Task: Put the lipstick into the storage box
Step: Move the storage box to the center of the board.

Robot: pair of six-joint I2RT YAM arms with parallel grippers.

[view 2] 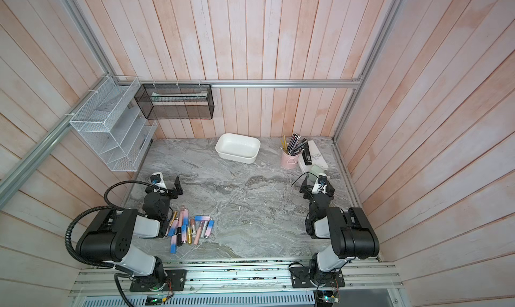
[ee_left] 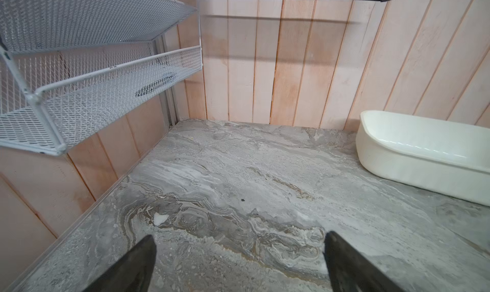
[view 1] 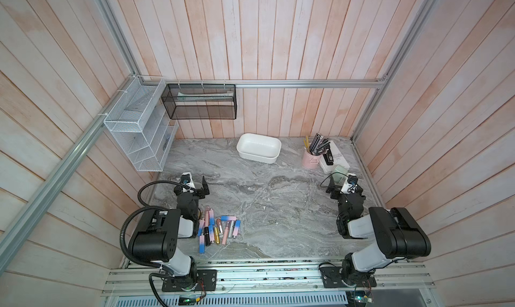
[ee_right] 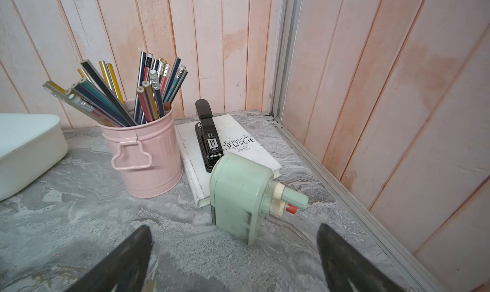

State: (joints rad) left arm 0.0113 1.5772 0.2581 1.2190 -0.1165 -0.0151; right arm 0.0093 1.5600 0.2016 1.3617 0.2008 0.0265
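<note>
From above, we saw a grey marble table (view 1: 278, 208) enclosed by pale pink plank walls (view 1: 278, 40). The left arm (view 1: 154, 236) and the right arm (view 1: 398, 236) were mounted at its near edge.

A cluster of lipsticks (view 1: 218, 230), tubes in pink, blue, gold and black, lay flat at the near left of the table, just right of the left arm. Several touched or overlapped one another. The storage box (view 1: 257, 157), a white rounded tub, stood at the far edge near the middle, close to the back wall and well apart from the lipsticks.

The left gripper (ee_left: 238, 239) hung over the left side of the table, farther in than the lipsticks. Its two dark fingers were spread wide with only marble between them, and it held nothing. The right gripper (ee_right: 233, 227) hung over the right side, also spread wide and holding nothing.

Just beyond the right fingertips sat a pale green pencil sharpener (ee_right: 238, 197). In the far right corner a white book (ee_right: 246, 144) lay flat with a black stapler (ee_right: 208, 139) on top. A pink tin cup (ee_right: 148, 166) full of pencils (ee_right: 153, 91) stood just left of the book.

A white wire rack (view 1: 139, 135) hung on the left wall, and a black mesh basket (view 1: 199, 102) hung beside it on the back wall.
</note>
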